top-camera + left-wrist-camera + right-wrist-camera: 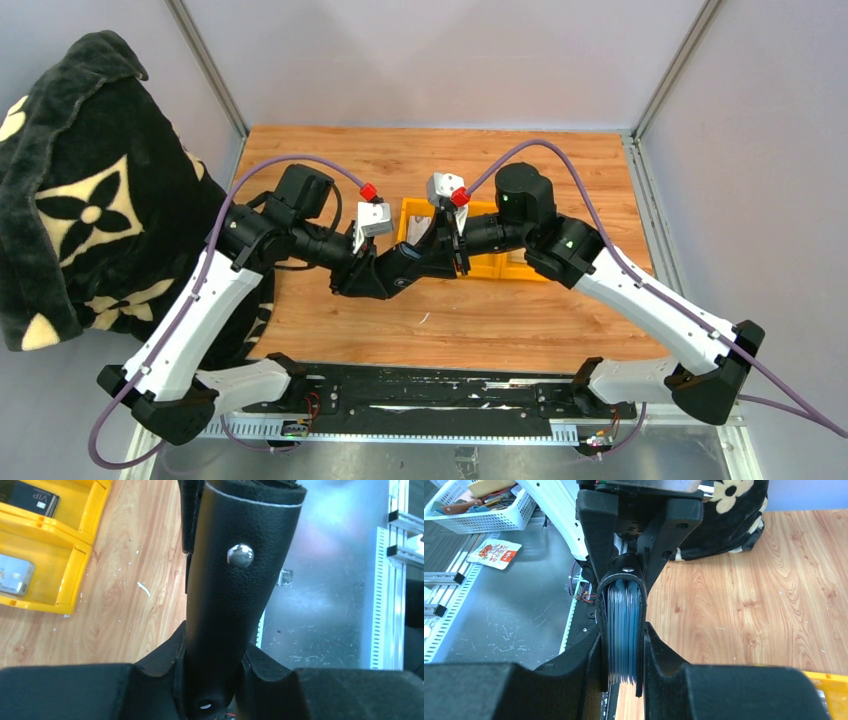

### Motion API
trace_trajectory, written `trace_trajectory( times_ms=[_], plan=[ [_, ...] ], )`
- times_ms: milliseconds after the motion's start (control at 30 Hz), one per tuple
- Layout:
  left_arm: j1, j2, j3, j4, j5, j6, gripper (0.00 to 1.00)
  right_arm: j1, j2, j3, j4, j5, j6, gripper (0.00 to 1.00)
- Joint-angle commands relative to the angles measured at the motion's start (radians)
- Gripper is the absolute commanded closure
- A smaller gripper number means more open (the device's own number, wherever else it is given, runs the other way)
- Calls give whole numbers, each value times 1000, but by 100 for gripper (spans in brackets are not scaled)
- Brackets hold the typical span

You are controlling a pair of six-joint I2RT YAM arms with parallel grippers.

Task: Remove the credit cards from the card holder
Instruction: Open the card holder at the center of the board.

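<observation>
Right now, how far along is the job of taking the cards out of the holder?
Done: a dark card and a silvery card lie in the yellow tray. In hand: the left gripper and right gripper clamp the holder between them. Left: a stack of cards sits inside the holder.

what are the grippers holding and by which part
Both grip the black leather card holder: left gripper at one end, right gripper at the opposite end; grey card edges show along the open side.
</observation>
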Motion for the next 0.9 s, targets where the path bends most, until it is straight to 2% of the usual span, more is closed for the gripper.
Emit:
trace_trajectory(
  times_ms=[0, 67, 167, 333, 367, 433, 500, 633, 700, 867],
  plan=[
    [-5, -8, 24, -1, -15, -16, 82, 19, -9, 37, 25, -19, -32, 100],
    [-4, -14, 32, 0, -23, -16, 91, 20, -12, 36, 16, -6, -40, 94],
    [-5, -14, 46, 33, -71, -75, 100, 19, -24, 28, 23, 68, -35, 67],
    [-5, -48, -13, 210, -220, -282, 100, 23, -115, -77, 183, 527, 47, 26],
    [-5, -58, -34, 251, -255, -331, 100, 33, -131, -98, 217, 627, 51, 22],
    [1, -74, -72, 315, -321, -431, 100, 47, -141, -114, 245, 782, 50, 21],
    [32, -72, -93, 344, -340, -488, 100, 72, -140, -124, 248, 823, 25, 21],
    [149, -38, -121, 358, -224, -565, 100, 155, -119, -144, 285, 826, -52, 24],
    [184, -22, -119, 357, -154, -586, 100, 178, -95, -134, 278, 815, -77, 29],
    [193, -24, -115, 364, -65, -612, 100, 190, -30, -100, 287, 773, -80, 35]
  ],
)
